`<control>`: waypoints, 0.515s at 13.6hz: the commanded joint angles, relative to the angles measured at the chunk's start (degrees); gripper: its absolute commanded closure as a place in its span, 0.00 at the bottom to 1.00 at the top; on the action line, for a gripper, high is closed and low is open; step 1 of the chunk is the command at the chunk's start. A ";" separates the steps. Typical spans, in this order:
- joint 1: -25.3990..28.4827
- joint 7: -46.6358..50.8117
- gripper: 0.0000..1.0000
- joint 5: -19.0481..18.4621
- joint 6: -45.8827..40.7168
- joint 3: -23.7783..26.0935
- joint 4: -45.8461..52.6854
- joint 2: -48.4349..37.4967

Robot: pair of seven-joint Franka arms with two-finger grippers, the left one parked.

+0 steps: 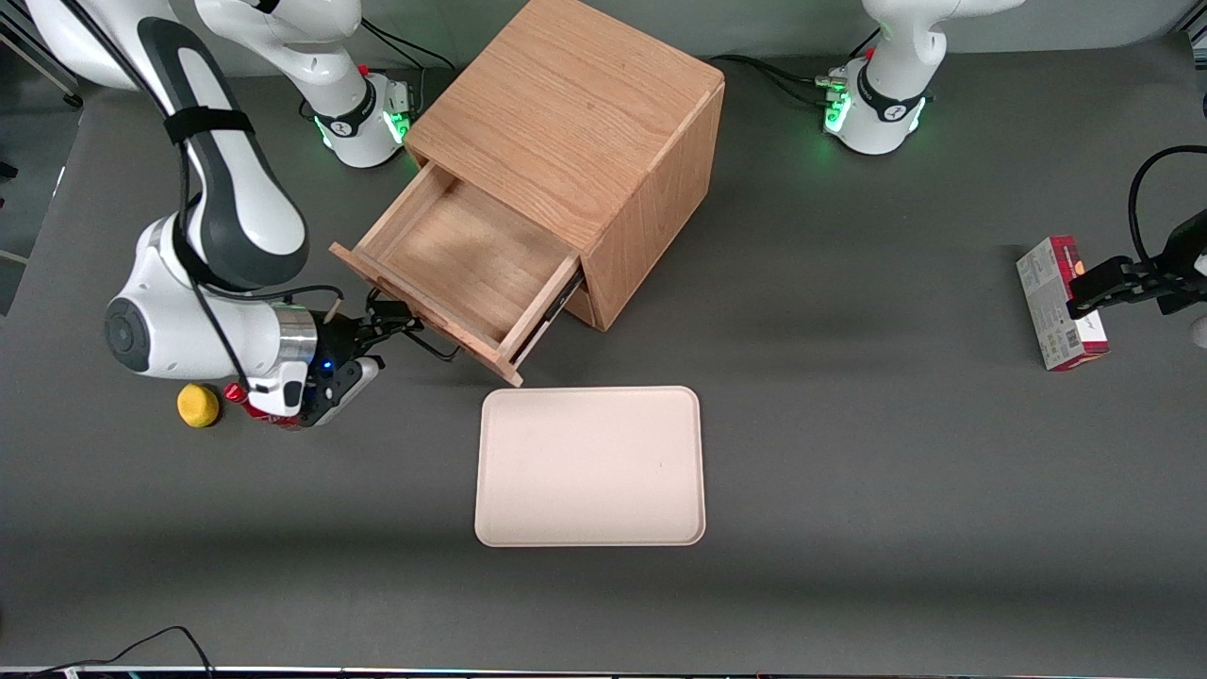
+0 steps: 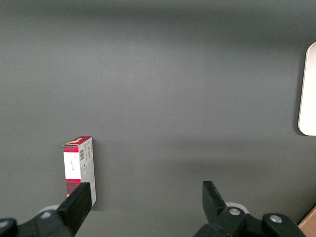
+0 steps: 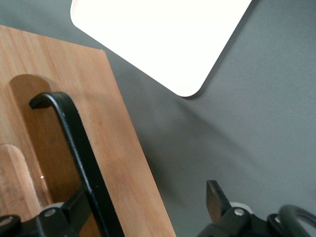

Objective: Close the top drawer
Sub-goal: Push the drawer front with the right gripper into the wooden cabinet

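Observation:
The top drawer (image 1: 462, 255) of the wooden cabinet (image 1: 566, 104) stands pulled far out, and its plain wood inside holds nothing. My right gripper (image 1: 396, 319) is down at the drawer's front panel, at the handle. In the right wrist view the gripper (image 3: 145, 197) is open. The black bar handle (image 3: 74, 143) and the light-oak front panel (image 3: 118, 148) lie between its fingers. One finger (image 3: 74, 210) sits against the handle, and the other finger (image 3: 215, 197) hangs over bare table, apart from the wood.
A pale tray (image 1: 589, 467) lies on the table nearer the front camera than the drawer; it also shows as the tray (image 3: 163, 34) in the wrist view. A yellow round object (image 1: 198, 405) and a red object (image 1: 247, 396) lie beside my wrist. A red-and-white box (image 1: 1061, 302) lies toward the parked arm's end.

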 commanded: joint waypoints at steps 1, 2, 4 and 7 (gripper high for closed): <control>-0.19 1.74 0.00 2.06 2.92 1.64 -5.30 -3.67; -0.10 2.10 0.00 2.41 3.54 1.91 -6.44 -4.37; -0.01 3.41 0.00 2.41 4.24 2.61 -8.03 -5.60; -0.10 4.91 0.00 4.34 4.94 4.28 -10.40 -7.80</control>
